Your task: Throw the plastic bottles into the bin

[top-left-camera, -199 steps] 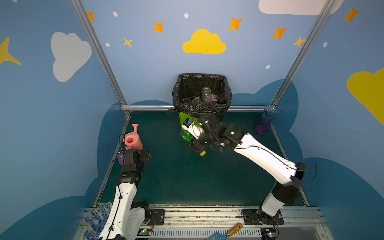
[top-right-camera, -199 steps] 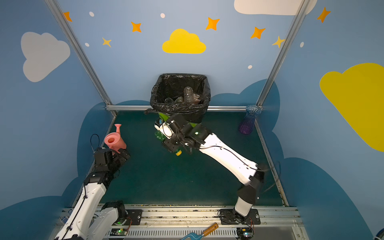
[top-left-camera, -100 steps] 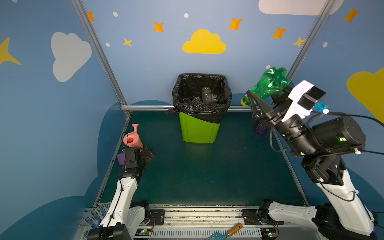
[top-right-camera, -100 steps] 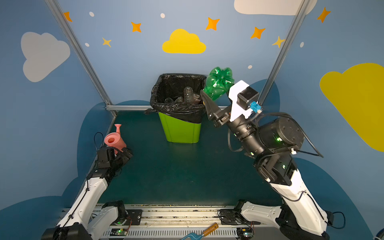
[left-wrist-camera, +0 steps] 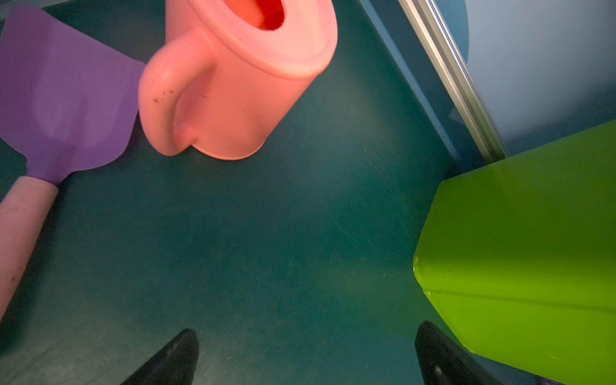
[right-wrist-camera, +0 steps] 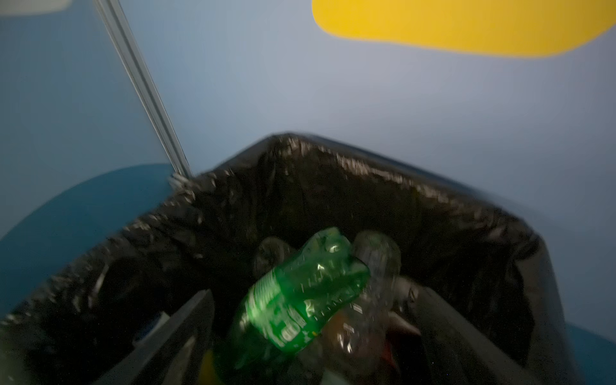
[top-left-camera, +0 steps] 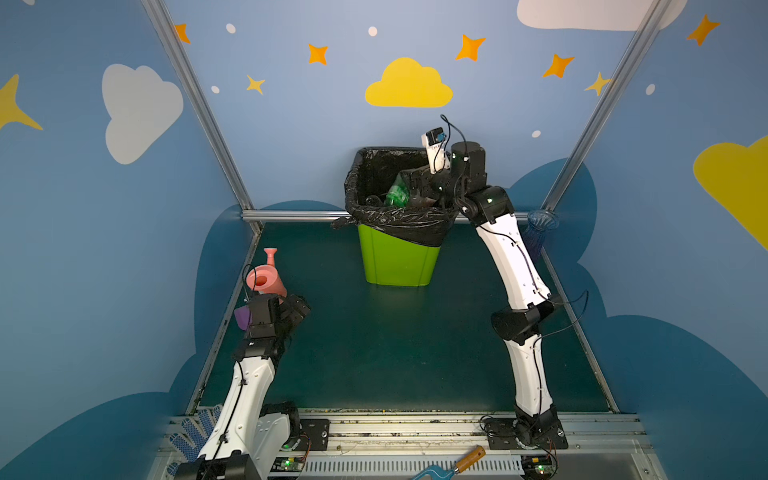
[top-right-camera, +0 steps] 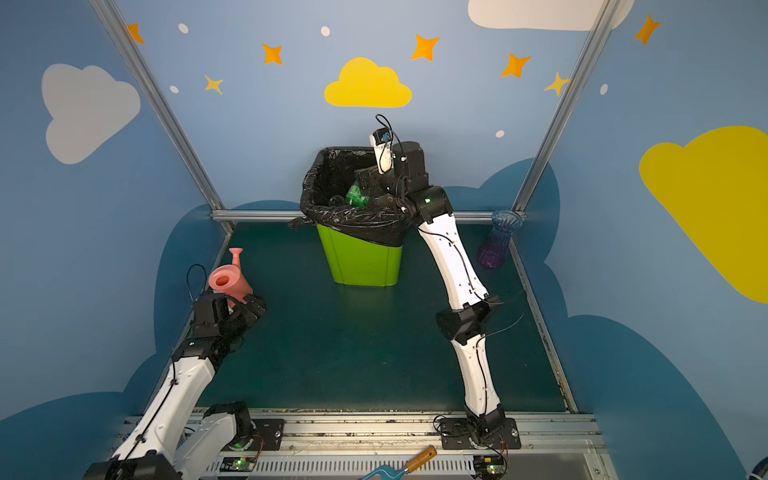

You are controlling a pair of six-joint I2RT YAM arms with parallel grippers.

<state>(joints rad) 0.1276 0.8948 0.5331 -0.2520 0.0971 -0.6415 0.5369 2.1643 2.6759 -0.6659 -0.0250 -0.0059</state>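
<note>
No txt legible anywhere: the green bottle point(right-wrist-camera: 300, 293) lying in the bin point(right-wrist-camera: 400, 186) is showing a label w/ pale lettering, but it's coming out too blurred in the right wrist view, & too small in both top views, to read.

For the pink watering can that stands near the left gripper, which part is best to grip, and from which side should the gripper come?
Probably the handle. The pink watering can stands upright, and its loop handle is turned roughly toward the open left gripper. A straight approach from the robot's own side, with one finger through the loop, looks best.
</note>
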